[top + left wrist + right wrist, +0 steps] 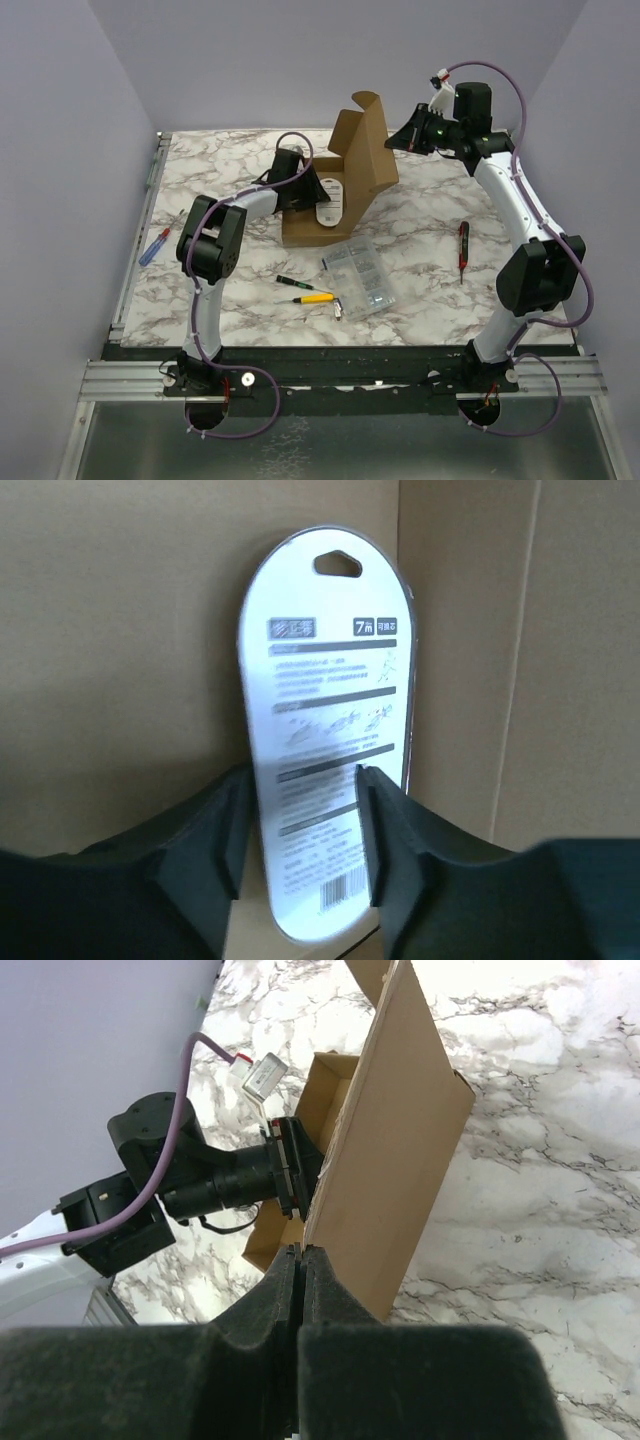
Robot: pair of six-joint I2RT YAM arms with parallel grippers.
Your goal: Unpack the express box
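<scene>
The express box [305,232] is brown cardboard and stands mid-table with its flap lid [365,150] raised upright. My left gripper [316,190] reaches into the box. In the left wrist view, the left gripper [305,775] has its fingers on either side of a white oval printed card pack [325,680], with the box's cardboard [120,660] behind it. The pack [328,205] is inside the box. My right gripper [394,143] is shut at the lid's right edge. In the right wrist view, the right gripper's [302,1252] tips touch the lid [400,1140].
A clear plastic compartment case [362,278] lies in front of the box. A yellow-handled screwdriver [315,297] and a small black tool [290,282] lie near it. A red-handled tool [463,250] lies at the right. A blue and red item [153,245] lies at the left edge.
</scene>
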